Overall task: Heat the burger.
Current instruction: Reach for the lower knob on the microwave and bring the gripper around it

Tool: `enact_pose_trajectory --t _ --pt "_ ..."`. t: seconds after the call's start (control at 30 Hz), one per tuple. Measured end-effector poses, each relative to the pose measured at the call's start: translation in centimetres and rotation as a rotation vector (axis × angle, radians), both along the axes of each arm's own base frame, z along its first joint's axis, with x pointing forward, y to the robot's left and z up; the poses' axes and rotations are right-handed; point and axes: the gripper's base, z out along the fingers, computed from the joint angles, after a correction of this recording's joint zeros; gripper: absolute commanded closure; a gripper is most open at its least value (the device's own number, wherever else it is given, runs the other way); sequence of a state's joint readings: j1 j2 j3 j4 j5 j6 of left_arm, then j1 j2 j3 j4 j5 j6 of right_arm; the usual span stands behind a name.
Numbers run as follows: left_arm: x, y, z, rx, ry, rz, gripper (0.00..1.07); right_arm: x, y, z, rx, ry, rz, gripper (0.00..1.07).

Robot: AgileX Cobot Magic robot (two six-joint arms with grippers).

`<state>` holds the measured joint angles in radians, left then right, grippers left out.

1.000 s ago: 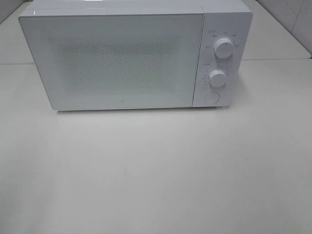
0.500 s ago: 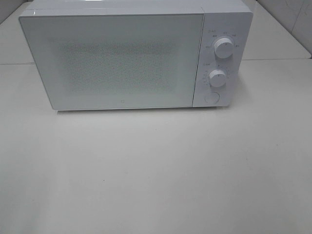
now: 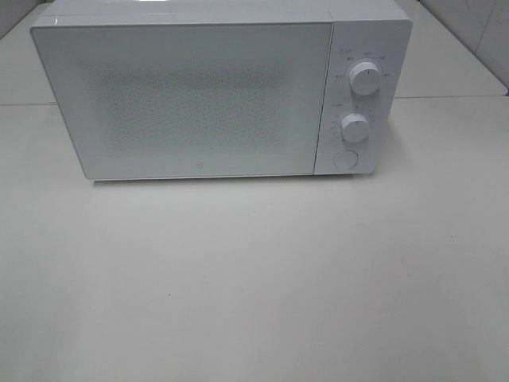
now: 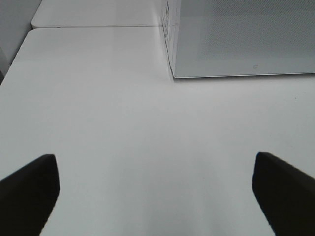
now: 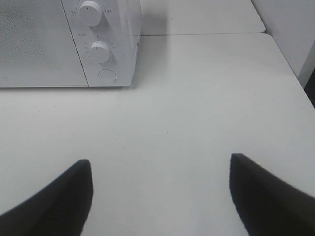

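Observation:
The burger is out of view in every frame. A white microwave [image 3: 215, 87] stands at the back of the white table with its door [image 3: 187, 99] shut; its two dials [image 3: 364, 78] and round button [image 3: 344, 159] sit on the right panel. My left gripper [image 4: 155, 194] hovers open over bare table in front of the microwave's left corner [image 4: 236, 39], nothing between its fingers [image 4: 29, 189]. My right gripper [image 5: 160, 196] is open too, empty, over the table before the microwave's control panel [image 5: 101, 42]. Neither arm shows in the exterior high view.
The white table [image 3: 254, 278] stretches wide in front of the microwave. A second tabletop [image 3: 453, 56] joins behind it along a seam. A tiled wall [image 3: 485, 32] rises at the back right. The table's right edge [image 5: 290, 73] shows in the right wrist view.

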<state>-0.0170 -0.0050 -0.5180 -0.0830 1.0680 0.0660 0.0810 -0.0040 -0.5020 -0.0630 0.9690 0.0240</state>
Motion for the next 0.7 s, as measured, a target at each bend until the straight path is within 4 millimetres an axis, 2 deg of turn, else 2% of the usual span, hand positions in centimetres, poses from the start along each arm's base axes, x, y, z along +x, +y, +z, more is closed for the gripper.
enact_pose_trajectory --t 0.7 --pt "0.04 0.26 -0.07 -0.025 0.006 0.044 0.06 0.00 0.00 0.00 0.000 0.000 0.000 0.31"
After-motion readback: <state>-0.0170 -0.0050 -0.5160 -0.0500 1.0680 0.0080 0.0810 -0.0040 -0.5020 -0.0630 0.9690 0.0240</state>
